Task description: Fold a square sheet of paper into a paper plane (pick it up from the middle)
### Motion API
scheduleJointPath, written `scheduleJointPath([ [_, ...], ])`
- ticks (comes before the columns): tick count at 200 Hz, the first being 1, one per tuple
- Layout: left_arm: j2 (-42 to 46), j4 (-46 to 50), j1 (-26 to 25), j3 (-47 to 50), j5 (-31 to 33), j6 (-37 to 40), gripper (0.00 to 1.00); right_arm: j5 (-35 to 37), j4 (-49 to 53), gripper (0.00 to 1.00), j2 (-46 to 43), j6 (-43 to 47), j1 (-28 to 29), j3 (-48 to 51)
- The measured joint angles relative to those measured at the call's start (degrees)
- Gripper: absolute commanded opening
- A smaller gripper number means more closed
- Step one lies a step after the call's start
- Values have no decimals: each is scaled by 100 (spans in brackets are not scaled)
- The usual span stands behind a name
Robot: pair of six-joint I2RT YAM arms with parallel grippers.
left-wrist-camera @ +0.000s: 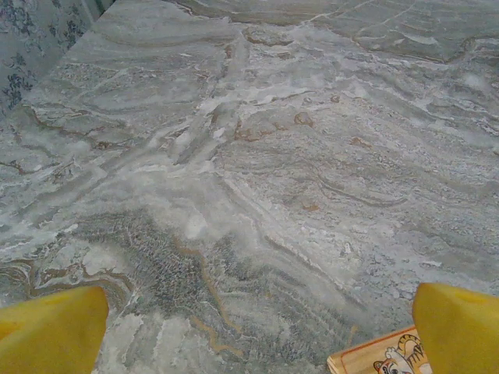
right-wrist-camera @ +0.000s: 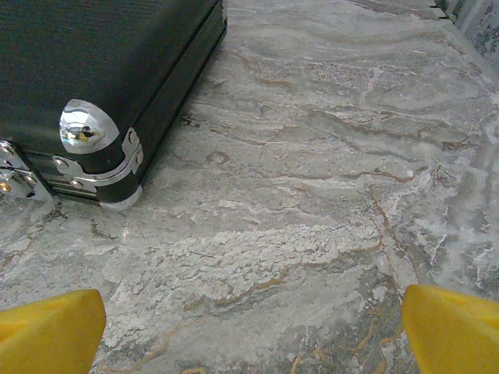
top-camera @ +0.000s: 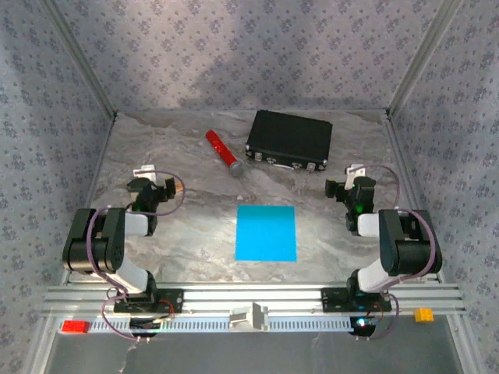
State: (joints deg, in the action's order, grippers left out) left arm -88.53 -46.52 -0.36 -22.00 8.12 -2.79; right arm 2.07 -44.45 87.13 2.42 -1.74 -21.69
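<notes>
Now flat mid-frame, paper (top-camera: pixel 266 233) could slide or crumple under left gripper (left-wrist-camera: pixel 257 327) or right gripper (right-wrist-camera: pixel 253 327), both spread wide.

1. My left arm (top-camera: pixel 109 245) is made of chunky black joint housings joined by white links.
2. My right arm (top-camera: pixel 401 245) has the same build: black blocks and white links.
3. A thin purplish cable (top-camera: pixel 95 234) loops along the left arm, and a second cable (top-camera: pixel 426 226) of the same colour runs along the right.
4. Each arm rises from a flat black base plate (top-camera: pixel 148 300).
5. I see a small green light (top-camera: pixel 359 209) glowing on the right arm's far end.
6. The fingers (left-wrist-camera: pixel 51 331) of the left gripper (left-wrist-camera: pixel 249 347) are bright yellow and rounded. The right gripper (right-wrist-camera: pixel 249 343) has matching yellow pads (right-wrist-camera: pixel 452 327).
</notes>
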Motion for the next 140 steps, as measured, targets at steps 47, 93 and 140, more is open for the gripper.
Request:
scheduleJointPath([
  [47, 0, 0, 0, 0, 0, 0, 100, 0, 0, 99, 0, -2, 0, 0],
  [93, 0, 0, 0, -4, -2, 0, 100, -66, 0, 99, 0, -2, -24, 0],
  [140, 0, 0, 0, -4, -2, 0, 100, -111, 0, 99, 0, -2, -28, 0],
])
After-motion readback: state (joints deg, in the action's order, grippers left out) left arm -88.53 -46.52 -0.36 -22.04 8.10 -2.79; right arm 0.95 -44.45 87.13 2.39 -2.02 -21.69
